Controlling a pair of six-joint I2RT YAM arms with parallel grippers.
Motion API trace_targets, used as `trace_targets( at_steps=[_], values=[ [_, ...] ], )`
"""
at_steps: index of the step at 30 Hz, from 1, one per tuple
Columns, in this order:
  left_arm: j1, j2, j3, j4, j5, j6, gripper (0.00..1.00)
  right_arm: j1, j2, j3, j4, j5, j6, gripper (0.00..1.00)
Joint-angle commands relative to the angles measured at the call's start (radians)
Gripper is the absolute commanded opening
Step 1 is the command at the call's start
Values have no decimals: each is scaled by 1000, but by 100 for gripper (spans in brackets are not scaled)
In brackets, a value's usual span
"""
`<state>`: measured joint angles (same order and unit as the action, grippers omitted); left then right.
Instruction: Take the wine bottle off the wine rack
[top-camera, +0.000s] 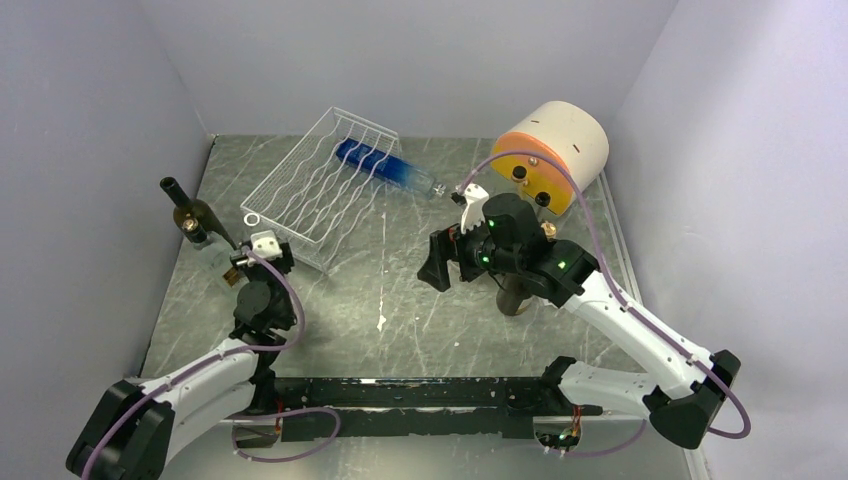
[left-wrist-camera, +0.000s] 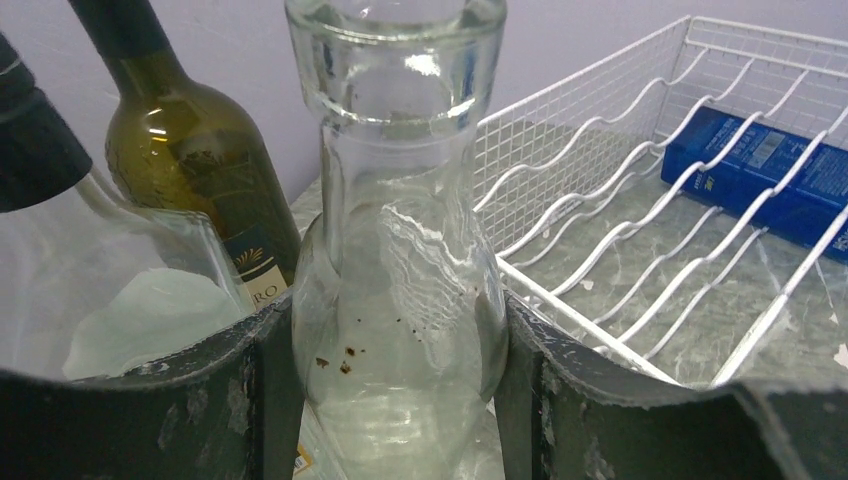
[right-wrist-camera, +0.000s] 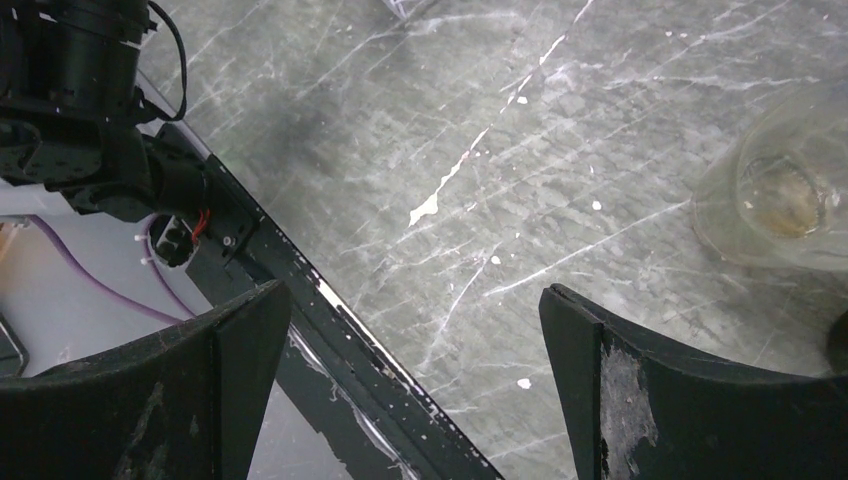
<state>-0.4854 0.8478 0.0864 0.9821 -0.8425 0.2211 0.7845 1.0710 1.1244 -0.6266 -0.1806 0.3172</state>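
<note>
Overhead view: the light is even and diffuse and falls from above. Walls read pale lilac with no hard hotspots. Soft shadows lie on the bench (top-camera: 400, 300) beneath both arms, darkest under the right one. Overall image is slightly soft.

Left wrist view: the clear bottle (left-wrist-camera: 400, 250) sits very close, with bright glints on its neck ring. The glass warps whatever shows through it. The green bottle (left-wrist-camera: 190, 170) carries one small highlight. The left claw (left-wrist-camera: 395, 340) is near-black and soft-edged. The wine rack (left-wrist-camera: 640, 200) is fairly sharp.

Right wrist view: bench streaks are crisp and the right claw (right-wrist-camera: 415, 330) is underexposed. The glass vessel (right-wrist-camera: 780, 190) at the right edge is blurred.
</note>
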Motion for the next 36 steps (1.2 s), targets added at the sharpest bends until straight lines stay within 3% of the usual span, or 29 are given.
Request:
trace_targets(
  at_steps=[1,7,10,16,17,19,20,27,36],
  values=[
    [34,-9,-27,166,35,-39,7,-4,-27,-28,1,-18,17,100],
    [52,-34,-62,111,81,-105,12,-5,-24,-34,11,-25,22,100],
    [53,-21,-63,102,43,-115,20,-5,-28,-36,15,-30,22,100],
    [53,-20,-40,-11,5,-168,52,-5,-38,-65,32,-39,30,100],
    [53,-21,-36,-25,7,-169,61,-5,-39,-68,35,-41,31,100],
    [52,-27,-23,-57,6,-177,91,-5,-38,-73,37,-42,32,100],
    [53,-30,-13,-81,3,-183,99,-4,-40,-75,37,-43,32,100],
    [53,-107,67,-318,-6,-308,100,-5,-25,-70,25,-15,1,100],
    [52,-291,246,-821,26,-523,100,-4,53,-37,8,107,-73,100]
  ],
)
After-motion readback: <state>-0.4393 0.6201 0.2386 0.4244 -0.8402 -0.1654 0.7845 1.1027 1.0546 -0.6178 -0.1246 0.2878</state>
